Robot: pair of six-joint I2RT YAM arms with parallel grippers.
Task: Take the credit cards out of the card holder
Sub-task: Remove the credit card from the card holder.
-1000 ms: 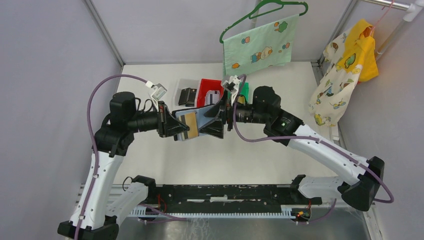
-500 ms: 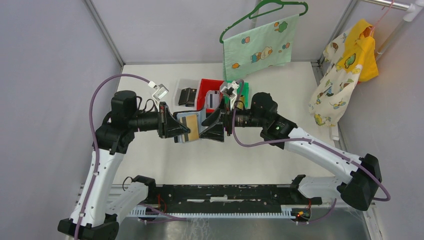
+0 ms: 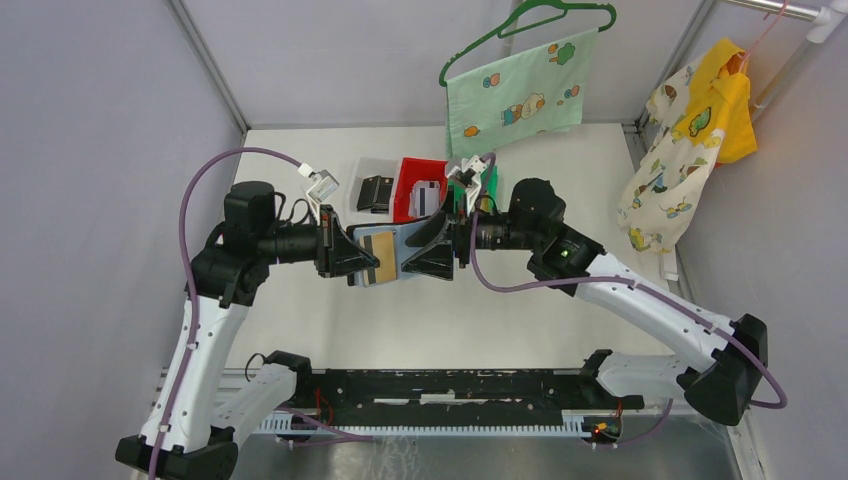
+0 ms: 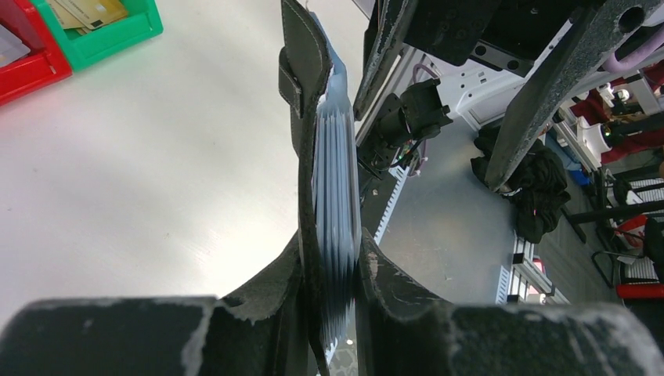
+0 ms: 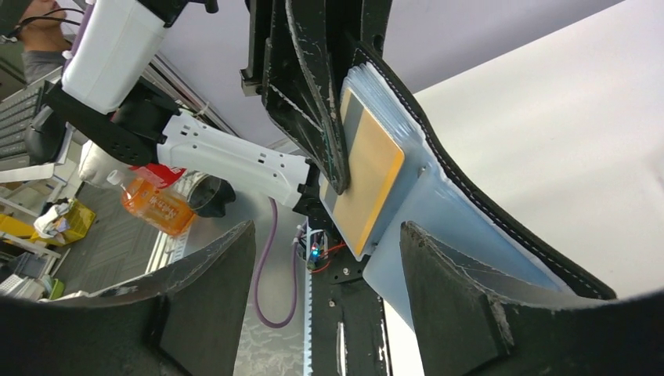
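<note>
Above the table, at the centre of the top view, the card holder is kept off the surface, pinched tightly in the left gripper. The right gripper is spread wide around its open flap. 1 tan-gold credit card is seen in the front sleeve.

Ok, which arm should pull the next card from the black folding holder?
Probably right: the right gripper is open, facing the exposed tan-gold plastic card, while the left gripper is shut on the black leather card holder.
</note>
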